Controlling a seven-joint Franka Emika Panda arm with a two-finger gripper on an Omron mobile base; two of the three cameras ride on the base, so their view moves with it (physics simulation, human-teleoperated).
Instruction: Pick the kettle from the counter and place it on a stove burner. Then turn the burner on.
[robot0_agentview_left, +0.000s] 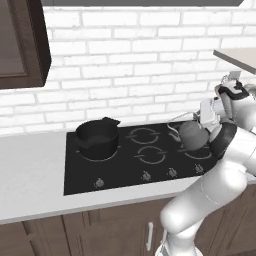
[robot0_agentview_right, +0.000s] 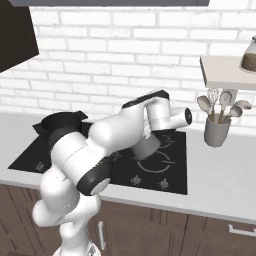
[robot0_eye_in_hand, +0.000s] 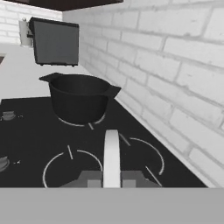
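While over cooktop (robot0_agentview_left: 135, 165), squat grey kettle (robot0_agentview_left: 193, 135)

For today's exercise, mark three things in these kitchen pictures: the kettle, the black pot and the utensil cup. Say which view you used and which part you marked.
kettle (robot0_agentview_left: 193, 135), left base view, on its rounded body.
black pot (robot0_agentview_left: 97, 137), left base view, on its front wall.
utensil cup (robot0_agentview_right: 217, 132), right base view, on its grey side.

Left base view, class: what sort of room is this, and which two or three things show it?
A kitchen, rendered. A black glass cooktop is set into a pale counter, a black pot stands on one burner, and a white brick wall runs behind.
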